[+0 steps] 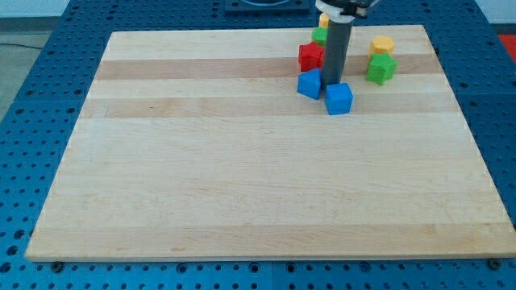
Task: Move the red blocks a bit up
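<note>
Approach step: my tip (332, 83), clawless, between two blue blocks, below red plastic block (310, 56). Next: push upward.

Obstacles are confined to the tabletop (242, 185) near the view's top, right of centre. My tip (334, 83) stands between two blue blocks, one (309, 84) to its left and one (339, 98) to its lower right. The red block (310, 56) sits directly above, flanked by a green block (320, 35). A yellow block (382, 44) and a second green block (381, 68) stand apart to the right, leaving a passage between the two groups.
</note>
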{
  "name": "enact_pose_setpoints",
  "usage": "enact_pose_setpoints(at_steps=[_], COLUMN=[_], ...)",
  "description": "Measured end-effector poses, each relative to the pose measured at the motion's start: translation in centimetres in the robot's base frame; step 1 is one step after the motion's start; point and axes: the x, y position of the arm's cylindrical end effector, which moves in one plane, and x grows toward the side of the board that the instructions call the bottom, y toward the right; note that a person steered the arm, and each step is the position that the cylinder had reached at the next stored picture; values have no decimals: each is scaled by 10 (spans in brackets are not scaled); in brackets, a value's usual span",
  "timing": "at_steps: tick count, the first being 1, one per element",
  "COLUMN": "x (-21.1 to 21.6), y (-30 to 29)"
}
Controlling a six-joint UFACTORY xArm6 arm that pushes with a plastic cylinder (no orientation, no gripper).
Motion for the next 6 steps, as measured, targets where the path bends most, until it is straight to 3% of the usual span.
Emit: enact_pose_setpoints(at_steps=[1, 2, 3, 4, 5, 6], x=[-20, 24, 42, -14, -30, -1], y=[-15, -70, -79, -79, -18, 18])
